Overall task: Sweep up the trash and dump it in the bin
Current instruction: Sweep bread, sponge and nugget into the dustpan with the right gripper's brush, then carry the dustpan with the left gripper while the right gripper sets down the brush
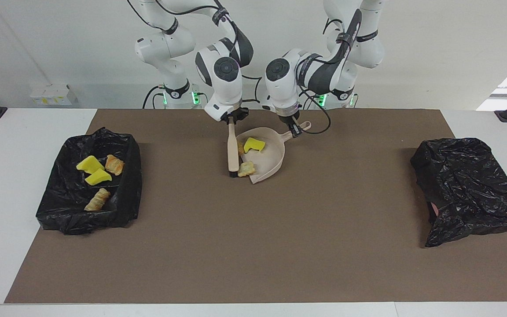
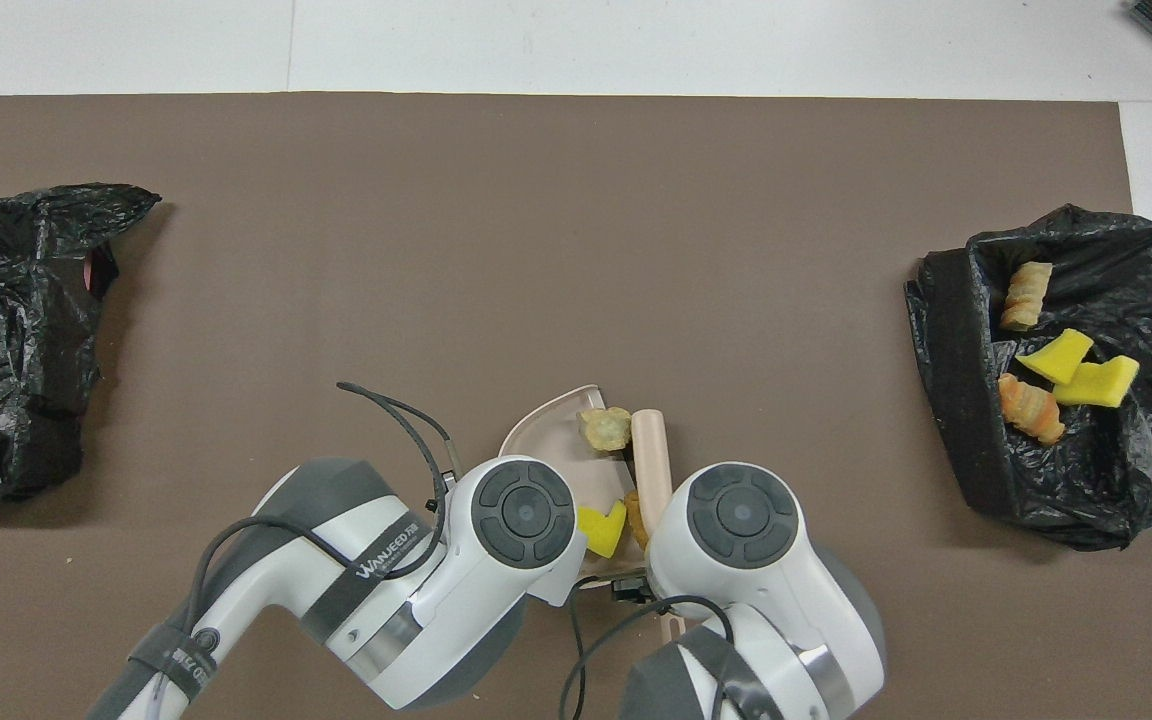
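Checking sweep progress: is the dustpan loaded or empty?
Loaded. The dustpan holds a yellow chunk and a tan lump at its lip, with the brush against that edge.

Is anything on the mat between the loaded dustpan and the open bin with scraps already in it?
Nothing visible. The dustpan, held by the left gripper, has only bare mat between it and the open bin at the right arm's end. The brush, in the right gripper, rests at the pan's mouth.

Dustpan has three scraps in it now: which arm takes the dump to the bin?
Left, most likely. The left gripper is shut on the dustpan handle; the right gripper only holds the brush. The open bin sits toward the right arm's end.
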